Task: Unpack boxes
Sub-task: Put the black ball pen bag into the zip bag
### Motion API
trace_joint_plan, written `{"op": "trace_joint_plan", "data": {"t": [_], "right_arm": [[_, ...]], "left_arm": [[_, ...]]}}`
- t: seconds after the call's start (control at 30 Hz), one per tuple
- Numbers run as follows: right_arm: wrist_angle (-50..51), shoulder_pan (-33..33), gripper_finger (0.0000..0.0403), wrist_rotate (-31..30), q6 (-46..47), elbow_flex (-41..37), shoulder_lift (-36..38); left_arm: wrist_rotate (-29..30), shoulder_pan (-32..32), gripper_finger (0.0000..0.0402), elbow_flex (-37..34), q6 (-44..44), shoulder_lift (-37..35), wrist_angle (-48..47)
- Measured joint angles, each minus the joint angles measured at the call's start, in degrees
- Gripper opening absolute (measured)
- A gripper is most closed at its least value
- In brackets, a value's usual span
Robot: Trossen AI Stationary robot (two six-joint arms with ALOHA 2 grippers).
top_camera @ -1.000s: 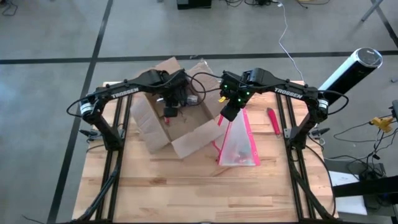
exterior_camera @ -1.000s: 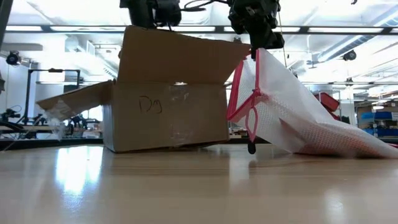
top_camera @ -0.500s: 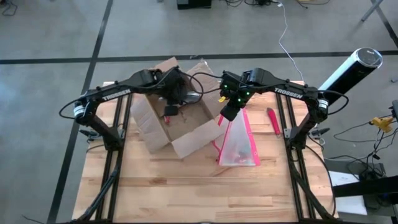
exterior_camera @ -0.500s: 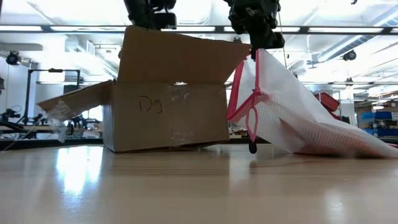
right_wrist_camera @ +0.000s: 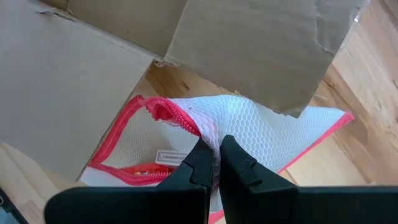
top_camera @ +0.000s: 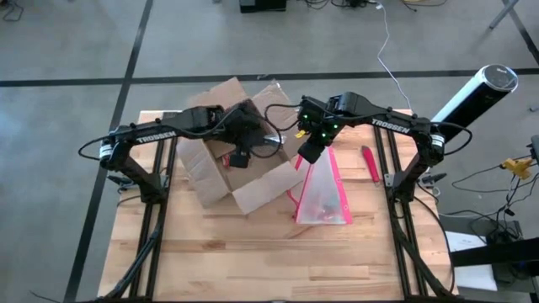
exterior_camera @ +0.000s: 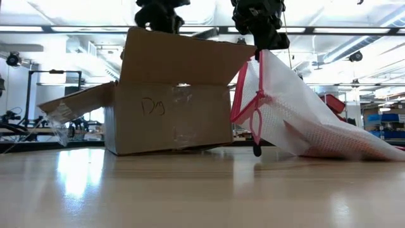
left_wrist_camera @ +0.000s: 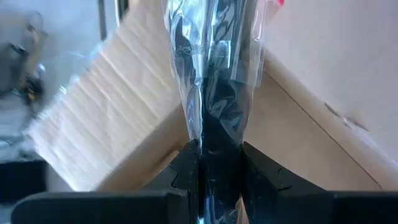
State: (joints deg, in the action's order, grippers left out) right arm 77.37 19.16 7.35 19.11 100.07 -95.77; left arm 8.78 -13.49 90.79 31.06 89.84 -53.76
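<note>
**Over the open box: two pinches that could each let go**

Over the middle of the table (top_camera: 253, 261), the cardboard box (top_camera: 227, 172) sits toward the back left with its flaps splayed open, one flap leaning out toward the pink-edged mesh pouch (top_camera: 324, 194) right beside it.

The left gripper (top_camera: 240, 158) is above the box opening, and its wrist view shows the fingers (left_wrist_camera: 186, 171) clamped tight on a crinkly clear plastic bag (left_wrist_camera: 208, 74) with something dark inside. The right gripper (top_camera: 310, 151) is pinched shut on the top corner of the pouch (right_wrist_camera: 249, 134), which hangs from it with its far end trailing on the wood.

What I'd worry about:

- That plastic film looks slick. If the grip is only on loose wrap, I'd guess the contents could slide and drop back into the box.
- The bag might catch a flap on the way out and drag the whole box, since nothing is holding it down.
- The raised flap sits close to the pouch, so a shifting box could nudge it.
- The right pinch is on a thin mesh edge, so a tug could pull it free.
</note>
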Motion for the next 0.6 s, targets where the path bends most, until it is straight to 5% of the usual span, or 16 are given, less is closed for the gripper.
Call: {"op": "trace_joint_plan", "data": {"t": [0.6], "right_arm": [[5.9, -0.5, 0.0, 0.6, 4.9, 0.0, 8.1]], "left_arm": [[1.2, 2.0, 0.0068, 4.0, 6.4, -0.1, 10.4]]}}
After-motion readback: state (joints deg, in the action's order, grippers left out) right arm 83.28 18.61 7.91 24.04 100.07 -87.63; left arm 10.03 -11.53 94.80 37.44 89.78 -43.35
